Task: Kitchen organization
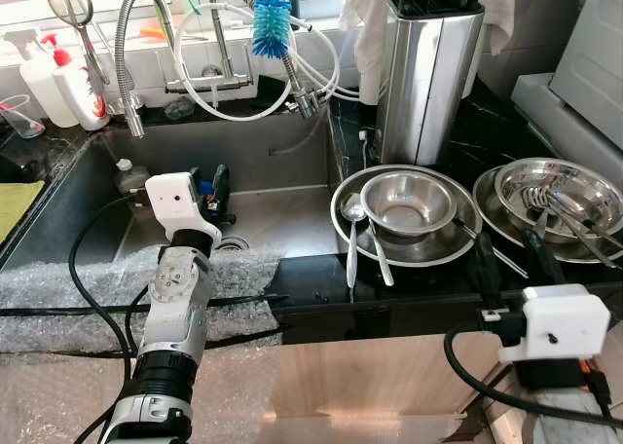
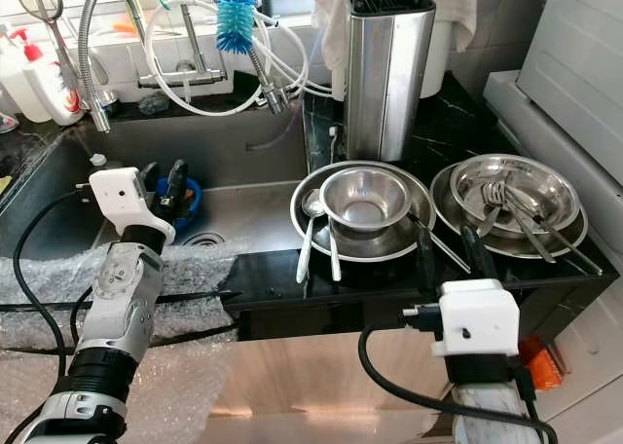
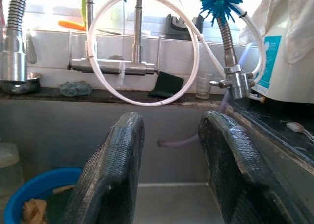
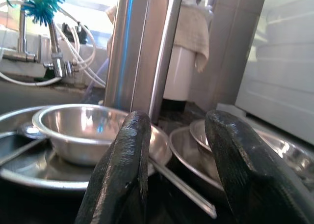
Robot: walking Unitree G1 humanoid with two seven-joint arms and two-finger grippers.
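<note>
A steel bowl (image 1: 407,201) sits on a steel plate (image 1: 375,252) on the black counter, with two spoons (image 1: 352,241) lying at the plate's left edge. To the right, a second steel bowl (image 1: 560,189) holding forks rests on another plate (image 1: 492,213). My right gripper (image 1: 514,261) is open at the counter's front edge, between the two plates, with nothing between its fingers (image 4: 122,175). My left gripper (image 1: 209,199) is open over the sink (image 1: 282,215), next to a small blue bowl (image 2: 187,199) lying in it.
A tall steel knife block (image 1: 428,74) stands behind the plates. Faucets, hoses and a blue bottle brush (image 1: 271,25) hang over the sink. Bubble wrap (image 1: 68,293) covers the sink's front edge. A soap bottle (image 1: 73,89) stands at the back left, a white appliance (image 1: 594,64) at the right.
</note>
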